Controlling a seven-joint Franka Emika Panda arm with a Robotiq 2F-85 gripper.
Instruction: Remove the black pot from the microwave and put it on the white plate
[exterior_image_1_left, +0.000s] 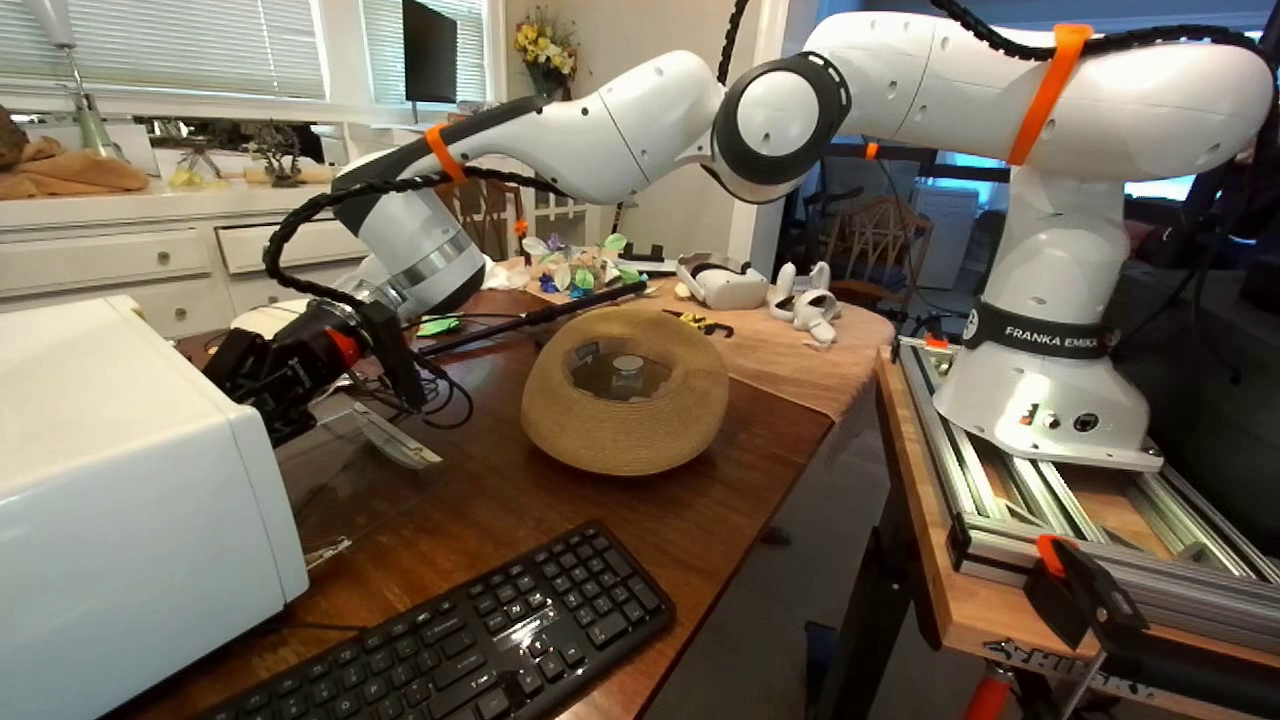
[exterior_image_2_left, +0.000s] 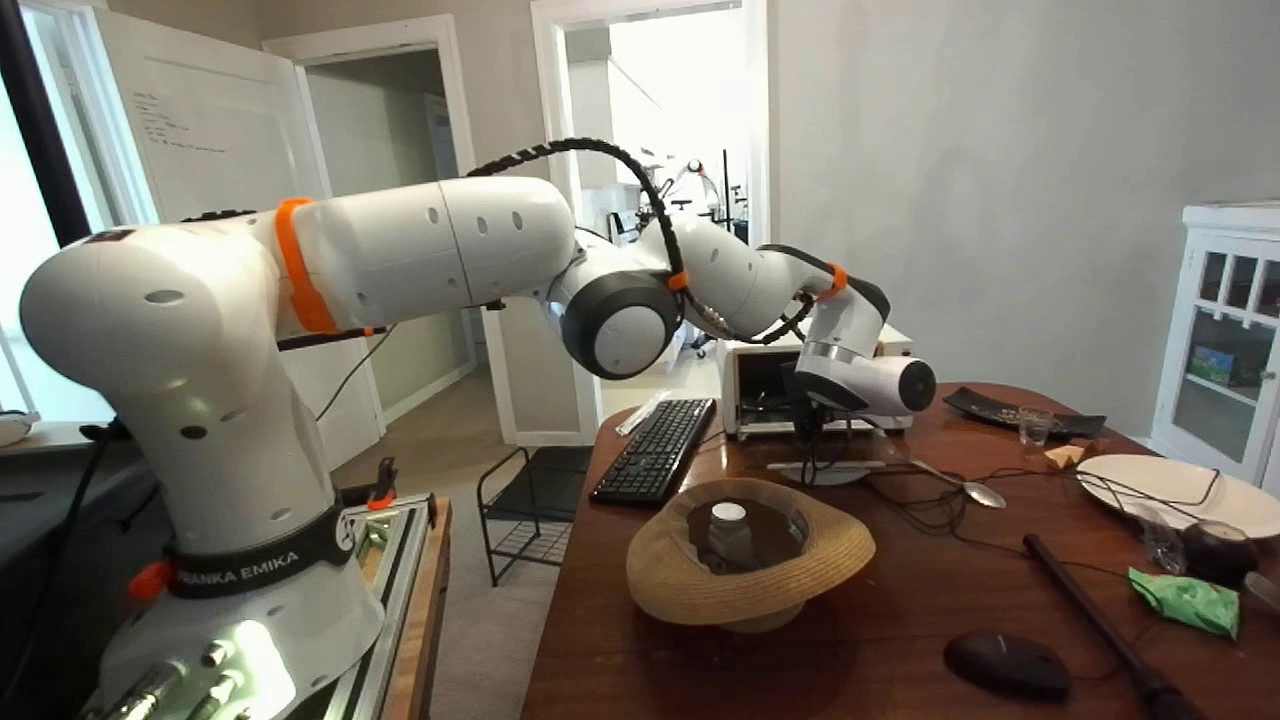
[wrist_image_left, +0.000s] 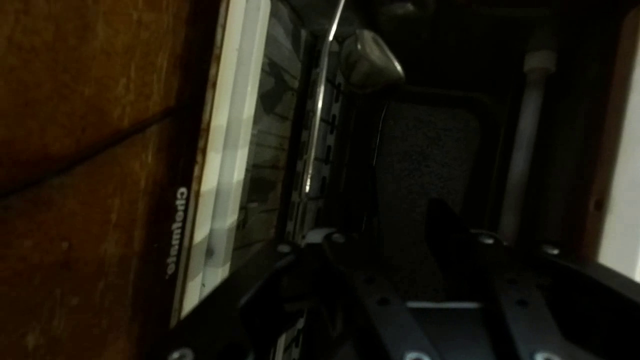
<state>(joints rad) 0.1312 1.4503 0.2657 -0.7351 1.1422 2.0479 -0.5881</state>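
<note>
The white microwave (exterior_image_1_left: 120, 480) has its glass door (exterior_image_1_left: 395, 440) folded down; it also shows in an exterior view (exterior_image_2_left: 730, 390). My gripper (exterior_image_1_left: 255, 385) reaches into its opening, and the fingertips are hidden there by the housing. In the wrist view the gripper (wrist_image_left: 402, 215) is open inside the dark cavity. A dark thing with a rounded, shiny edge, apparently the black pot (wrist_image_left: 425, 145), lies on the rack near the top of the view. It is too dark to tell whether a finger touches it. The white plate (exterior_image_2_left: 1190, 495) lies on the table with a cable across it.
A wire rack (wrist_image_left: 320, 100) and a heating rod (wrist_image_left: 525, 140) flank the jaws. A straw hat (exterior_image_1_left: 640, 430) holding a jar, a black keyboard (exterior_image_1_left: 500, 620), a spoon (exterior_image_2_left: 985, 494), loose cables and a black dish (exterior_image_2_left: 990, 408) lie on the table.
</note>
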